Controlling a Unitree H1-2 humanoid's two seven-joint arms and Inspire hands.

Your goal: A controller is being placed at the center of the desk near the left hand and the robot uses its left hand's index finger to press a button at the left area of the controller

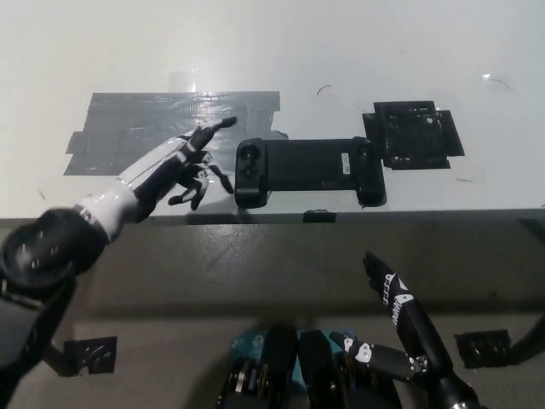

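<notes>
The robot's white left hand reaches over the front edge of the white desk, its forearm angled up from the lower left across a wide patch of grey tape. One finger is stretched out straight, its dark tip just short of the upper left corner of the long black game controller; the other fingers curl loosely underneath, grasping nothing. The controller lies flat and lengthwise near the desk's front edge, about at its middle, with a square patch of black tape just beyond its right end. The black right hand rests below the desk edge at lower right, fingers spread and empty.
</notes>
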